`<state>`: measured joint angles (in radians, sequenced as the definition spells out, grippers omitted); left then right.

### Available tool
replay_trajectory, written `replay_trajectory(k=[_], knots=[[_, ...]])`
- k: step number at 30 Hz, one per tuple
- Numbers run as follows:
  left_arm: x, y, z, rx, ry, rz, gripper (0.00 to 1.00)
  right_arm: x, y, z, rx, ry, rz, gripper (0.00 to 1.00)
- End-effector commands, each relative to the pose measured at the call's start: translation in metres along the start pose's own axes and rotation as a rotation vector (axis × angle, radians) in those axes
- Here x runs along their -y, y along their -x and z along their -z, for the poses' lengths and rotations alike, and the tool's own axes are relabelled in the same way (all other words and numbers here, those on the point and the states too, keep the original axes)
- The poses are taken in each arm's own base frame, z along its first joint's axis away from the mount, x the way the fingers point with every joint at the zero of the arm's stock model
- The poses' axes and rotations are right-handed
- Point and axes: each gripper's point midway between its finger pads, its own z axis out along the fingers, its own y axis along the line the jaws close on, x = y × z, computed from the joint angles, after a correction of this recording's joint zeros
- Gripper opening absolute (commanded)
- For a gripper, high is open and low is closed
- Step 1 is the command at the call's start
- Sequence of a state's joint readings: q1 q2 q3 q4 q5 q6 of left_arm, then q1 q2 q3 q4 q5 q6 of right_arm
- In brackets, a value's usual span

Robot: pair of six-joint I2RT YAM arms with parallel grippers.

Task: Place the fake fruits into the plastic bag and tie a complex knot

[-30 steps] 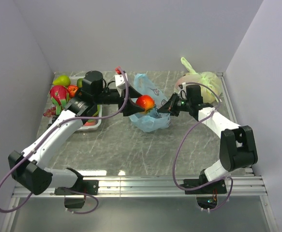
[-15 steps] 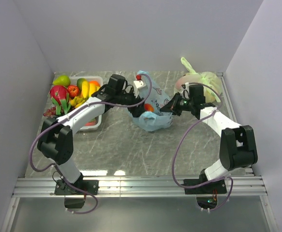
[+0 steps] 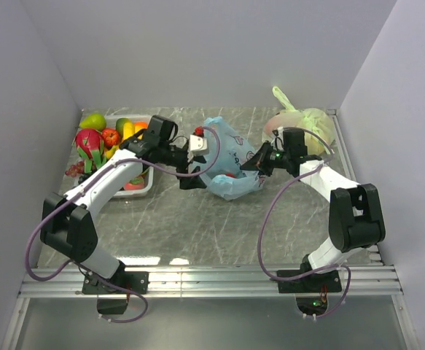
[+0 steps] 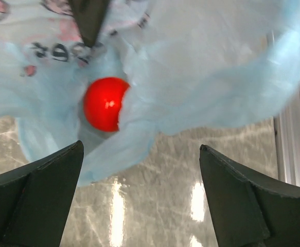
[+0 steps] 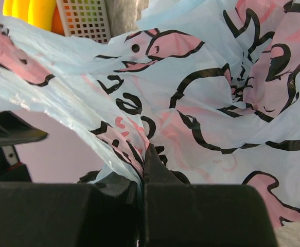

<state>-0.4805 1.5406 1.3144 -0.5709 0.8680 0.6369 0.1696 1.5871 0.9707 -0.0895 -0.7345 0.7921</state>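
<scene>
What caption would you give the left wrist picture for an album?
Open left gripper faces a red fake fruit lying inside the light-blue plastic bag.

You've got a grey marbled surface (image 3: 197, 226) with white walls (image 3: 197, 51) on three sides. A white tray (image 3: 141, 191) sits at its far left. A pale yellow-green bag (image 3: 316, 125), tied shut, lies at the far right. A metal rail (image 3: 212, 279) runs along the near edge.

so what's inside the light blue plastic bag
One glossy red plastic fruit shows in the light-blue plastic bag, partly under a fold. Anything deeper is covered by the film.
</scene>
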Motion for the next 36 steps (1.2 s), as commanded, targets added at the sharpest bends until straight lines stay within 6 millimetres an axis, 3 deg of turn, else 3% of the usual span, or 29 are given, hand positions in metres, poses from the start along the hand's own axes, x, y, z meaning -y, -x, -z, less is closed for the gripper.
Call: replay_trajectory(k=[1,6,9,12,13,14,15,16,17,18,20,22,23,25,29,30,31,32,36], knots=[[0.024,-0.012,0.000,-0.027,-0.121,-0.125,0.99,-0.016,0.015,0.001,0.032,0.042,0.022,0.00],[0.018,-0.011,-0.022,0.027,-0.106,-0.166,0.99,-0.014,0.014,0.000,0.032,0.039,0.016,0.00],[0.020,-0.006,-0.051,0.057,-0.094,-0.234,0.99,-0.014,0.014,-0.001,0.031,0.045,0.003,0.00],[0.023,-0.018,-0.074,0.047,-0.078,-0.271,0.96,-0.014,0.015,-0.001,0.035,0.042,0.008,0.00],[0.025,-0.017,-0.077,0.036,-0.097,-0.308,0.87,-0.015,0.016,0.000,0.036,0.041,0.011,0.00],[0.033,-0.027,-0.082,0.003,-0.154,-0.312,0.66,-0.017,0.018,0.000,0.039,0.043,0.017,0.00],[0.046,-0.043,-0.077,-0.053,-0.225,-0.316,0.55,-0.016,0.019,0.001,0.042,0.035,0.025,0.00],[0.049,-0.043,-0.071,-0.073,-0.251,-0.329,0.45,-0.017,0.023,0.003,0.051,0.035,0.030,0.00],[0.055,-0.050,-0.065,-0.096,-0.288,-0.338,0.27,-0.020,0.028,0.005,0.063,0.038,0.039,0.00],[0.074,-0.067,-0.051,-0.157,-0.359,-0.296,0.20,-0.020,0.033,0.007,0.075,0.033,0.044,0.00],[0.085,-0.078,-0.036,-0.190,-0.413,-0.390,0.13,-0.020,0.045,0.013,0.102,0.030,0.041,0.00],[0.104,-0.100,-0.018,-0.257,-0.488,-0.413,0.11,-0.021,0.052,0.019,0.118,0.034,0.044,0.00],[0.109,-0.100,-0.011,-0.264,-0.492,-0.434,0.10,-0.021,0.052,0.020,0.115,0.032,0.040,0.00],[0.117,-0.115,0.001,-0.309,-0.527,-0.470,0.09,-0.019,0.045,0.023,0.095,0.033,0.034,0.00],[0.114,-0.121,0.012,-0.326,-0.508,-0.519,0.11,-0.003,0.020,0.023,0.041,0.015,0.009,0.00],[0.108,-0.116,0.011,-0.323,-0.470,-0.495,0.17,0.000,0.014,0.022,0.027,0.006,0.019,0.00],[0.101,-0.105,0.010,-0.284,-0.429,-0.473,0.30,0.003,0.009,0.022,0.025,-0.004,0.031,0.00],[0.089,-0.091,0.009,-0.246,-0.377,-0.486,0.51,0.002,0.005,0.021,0.020,0.000,0.070,0.00],[0.057,-0.025,0.019,-0.104,-0.202,-0.364,0.76,-0.016,0.000,0.022,0.020,0.022,0.181,0.00]])
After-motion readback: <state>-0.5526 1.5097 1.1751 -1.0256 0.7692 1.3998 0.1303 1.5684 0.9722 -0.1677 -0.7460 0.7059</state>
